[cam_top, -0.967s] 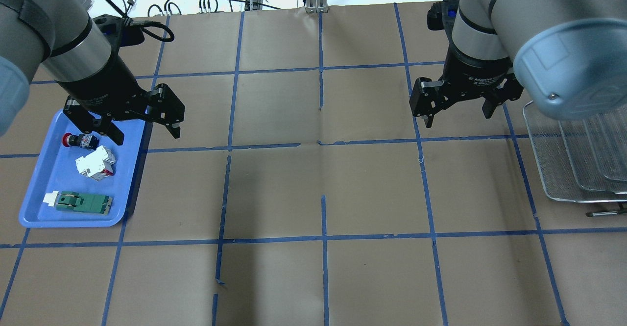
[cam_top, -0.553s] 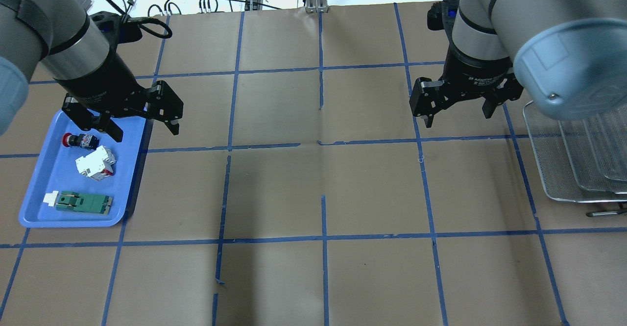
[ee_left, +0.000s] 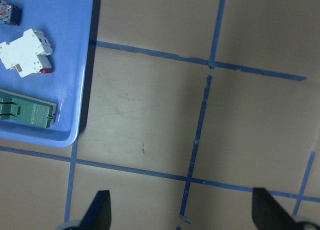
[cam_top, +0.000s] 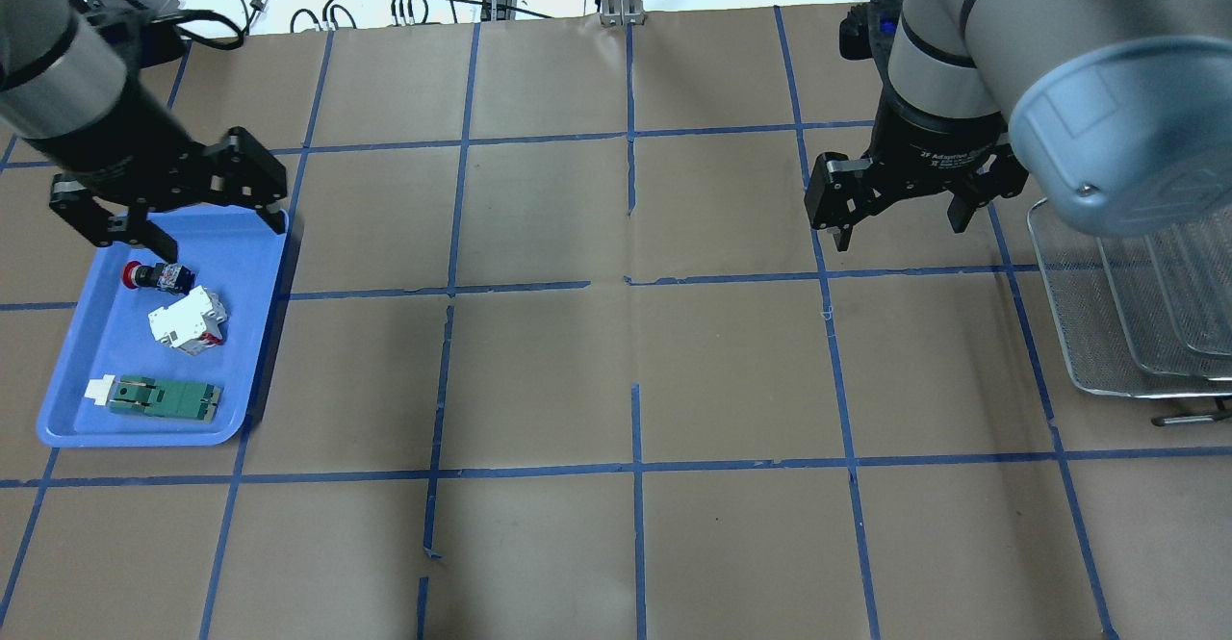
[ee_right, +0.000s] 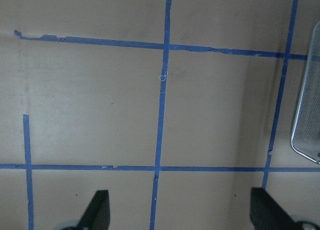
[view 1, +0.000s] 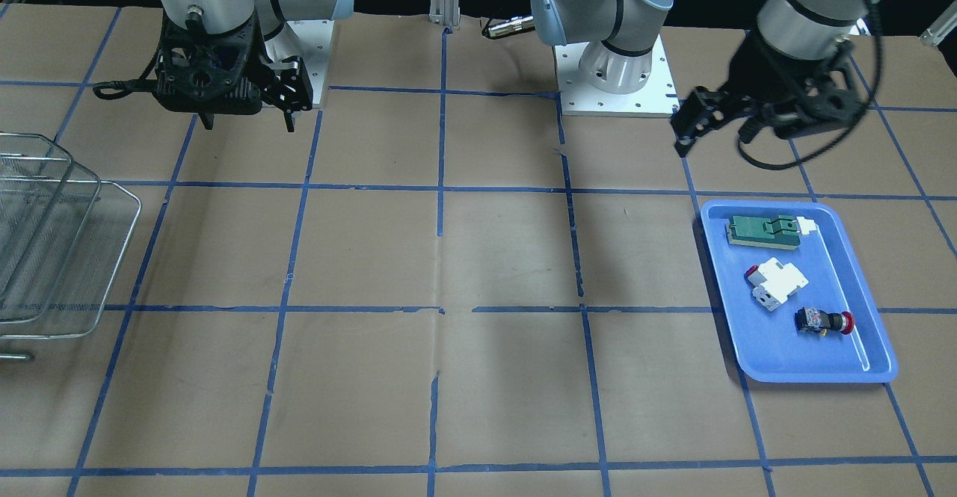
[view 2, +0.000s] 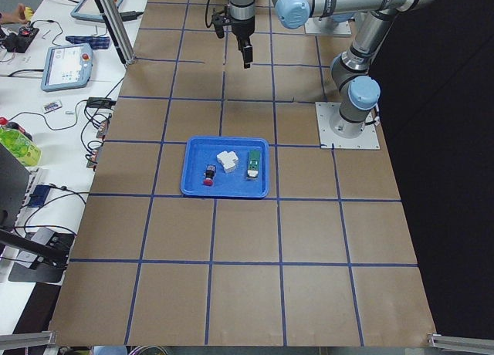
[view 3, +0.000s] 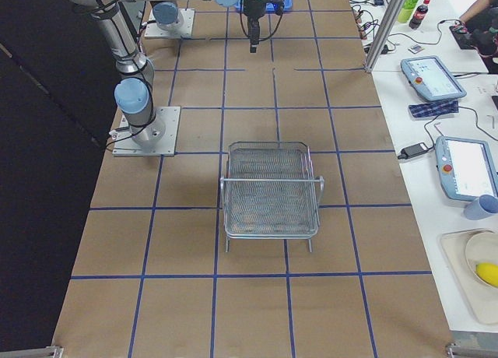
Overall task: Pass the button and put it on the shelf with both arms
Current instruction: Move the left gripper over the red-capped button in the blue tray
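The button (cam_top: 154, 275) is found in the blue tray (cam_top: 245, 274), near which the left pincer (cam_top: 183, 221) is held raised and spread to straddle it, while the right pincer (cam_top: 900, 226), also spread, is stationed well apart from the tray, presumably for the hand-over

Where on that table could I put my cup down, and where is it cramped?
The wide middle between the blue tray and the wire shelf is bare brown paper. Cramped: inside the tray, where the button, white block and green part lie, by the jaws of the left arm; the right arm hangs beside the shelf.
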